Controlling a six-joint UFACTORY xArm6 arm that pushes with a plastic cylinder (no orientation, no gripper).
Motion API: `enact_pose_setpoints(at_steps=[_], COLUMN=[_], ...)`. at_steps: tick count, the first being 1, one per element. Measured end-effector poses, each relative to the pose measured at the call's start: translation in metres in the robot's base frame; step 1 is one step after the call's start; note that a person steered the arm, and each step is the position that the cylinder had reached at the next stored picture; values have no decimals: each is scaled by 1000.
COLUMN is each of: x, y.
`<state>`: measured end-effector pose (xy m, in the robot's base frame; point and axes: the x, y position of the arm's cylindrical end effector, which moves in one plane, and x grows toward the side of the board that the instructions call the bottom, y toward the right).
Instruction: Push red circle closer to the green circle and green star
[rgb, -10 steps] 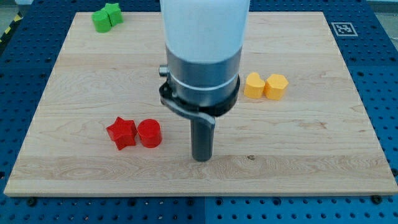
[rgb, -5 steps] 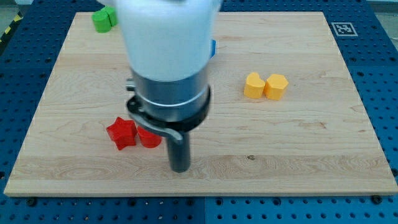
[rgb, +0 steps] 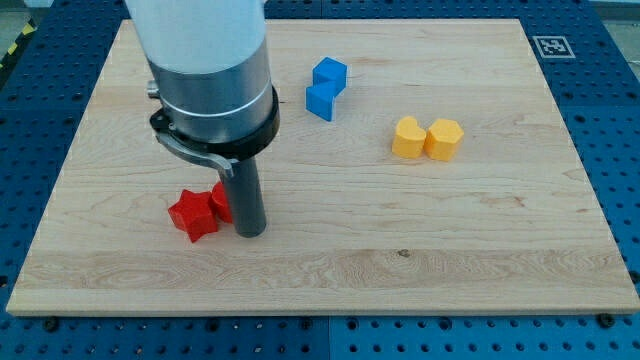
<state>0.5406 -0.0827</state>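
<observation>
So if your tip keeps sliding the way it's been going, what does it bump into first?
My tip has been sliding toward the view's left. The red circle sits right against it on that side, so it would likely push that first, then the red star beside it.

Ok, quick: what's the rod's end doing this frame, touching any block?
My tip: no gripper, holds nothing; sits against the view's right side of the red circle block, mostly hidden behind the rod, beside the red star block.
</observation>
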Motion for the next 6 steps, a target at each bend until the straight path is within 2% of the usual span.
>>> enact_pose_setpoints(at_steps=[3,6], x=[-23,-26], y=[-7,-8])
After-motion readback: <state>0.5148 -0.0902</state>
